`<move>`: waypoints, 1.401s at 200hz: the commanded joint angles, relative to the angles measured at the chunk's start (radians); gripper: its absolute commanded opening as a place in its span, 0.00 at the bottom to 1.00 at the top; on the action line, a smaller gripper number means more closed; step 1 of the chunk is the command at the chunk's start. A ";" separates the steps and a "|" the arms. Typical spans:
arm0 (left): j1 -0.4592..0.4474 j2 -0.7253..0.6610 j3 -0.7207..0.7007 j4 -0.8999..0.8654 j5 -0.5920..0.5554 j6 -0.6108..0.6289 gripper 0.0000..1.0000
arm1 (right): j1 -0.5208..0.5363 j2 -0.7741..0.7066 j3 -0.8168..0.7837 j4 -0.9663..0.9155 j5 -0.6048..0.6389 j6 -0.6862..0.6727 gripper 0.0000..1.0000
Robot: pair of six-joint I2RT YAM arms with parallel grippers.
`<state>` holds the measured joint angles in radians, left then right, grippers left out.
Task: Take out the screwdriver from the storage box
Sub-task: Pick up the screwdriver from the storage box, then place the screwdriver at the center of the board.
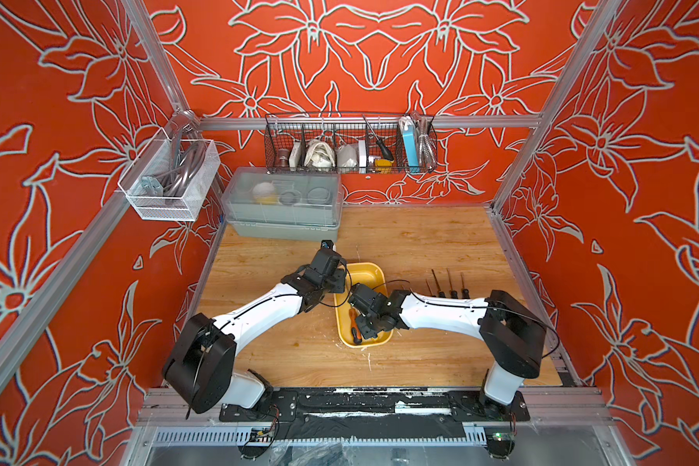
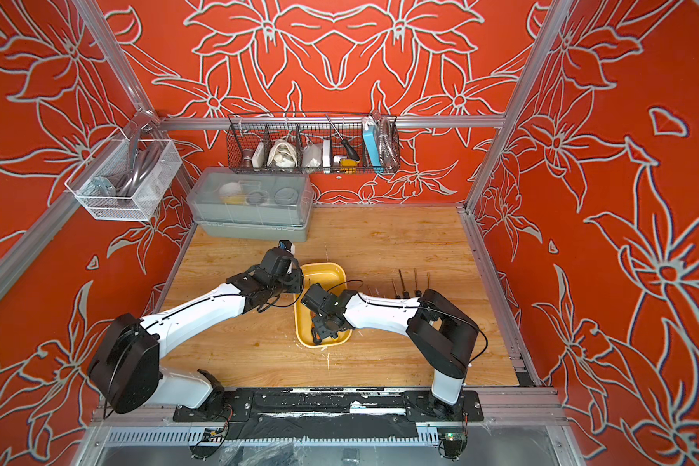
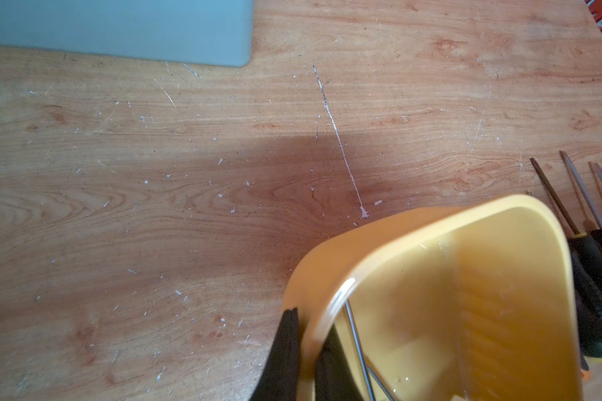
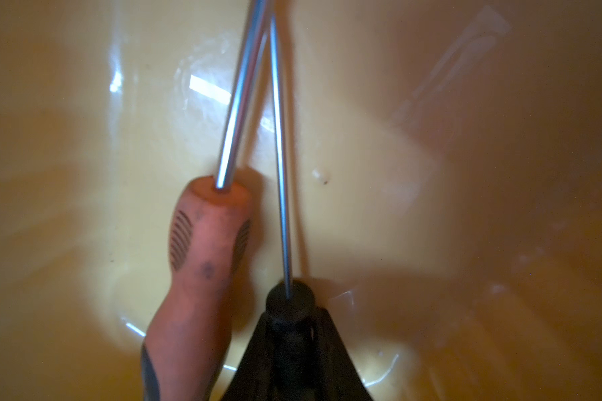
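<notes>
The black-handled screwdriver (image 4: 281, 156) lies inside the storage box (image 1: 365, 267), toward its near end, and the right tool (image 4: 291, 309) is clamped narrowly on its handle. So the grasp is made, as we judge it, but the lift and the carry over the rim are left.

Just beside it lies an orange-handled screwdriver (image 4: 205, 250). The two shafts converge and seem to meet near their far ends; we cannot tell which lies on top. We judge this the main obstacle: raising one may drag or tip the other.

The left tool (image 3: 309, 347) is pinched shut on the box's side wall, one finger outside and one inside, which should steady it.

On the surface (image 1: 420, 238) to the box's right a row of screwdrivers (image 1: 448, 286) lies side by side, already out. At the back stand a grey box (image 1: 283, 201) and, on the wall above, a black wire basket (image 1: 350, 145), well apart from the work.
</notes>
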<state>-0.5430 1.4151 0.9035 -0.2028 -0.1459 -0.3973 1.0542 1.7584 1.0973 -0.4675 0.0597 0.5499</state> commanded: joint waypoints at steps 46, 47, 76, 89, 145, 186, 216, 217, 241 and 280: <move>-0.004 -0.006 0.028 0.024 0.037 -0.021 0.00 | -0.021 -0.188 -0.035 -0.005 0.018 0.040 0.00; -0.004 -0.006 0.028 0.024 0.037 -0.020 0.00 | -0.021 -0.191 -0.036 -0.005 0.017 0.040 0.00; -0.003 -0.003 0.027 0.023 0.037 -0.020 0.00 | -0.041 -0.302 -0.073 0.000 0.019 0.048 0.00; -0.003 -0.004 0.028 0.023 0.035 -0.021 0.00 | -0.053 -0.353 -0.082 -0.014 0.027 0.044 0.00; -0.003 -0.006 0.028 0.019 0.035 -0.019 0.00 | -0.216 -0.514 -0.090 -0.156 -0.024 -0.058 0.00; -0.003 -0.005 0.028 0.020 0.034 -0.018 0.00 | -0.337 -0.587 -0.141 -0.206 -0.064 -0.119 0.00; -0.003 -0.001 0.028 0.019 0.035 -0.018 0.00 | -0.354 -0.538 -0.159 -0.207 -0.082 -0.149 0.00; -0.003 -0.002 0.029 0.019 0.035 -0.018 0.00 | -0.354 -0.537 -0.160 -0.206 -0.083 -0.149 0.00; -0.003 -0.003 0.028 0.016 0.032 -0.018 0.00 | -0.359 -0.490 -0.192 -0.152 -0.104 -0.144 0.00; -0.003 0.000 0.029 0.018 0.032 -0.019 0.00 | -0.361 -0.410 -0.195 -0.116 -0.121 -0.152 0.00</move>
<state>-0.5434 1.4151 0.9035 -0.2005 -0.1276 -0.4049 0.6998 1.3193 0.9089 -0.6197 -0.0414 0.4187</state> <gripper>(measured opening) 0.091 0.203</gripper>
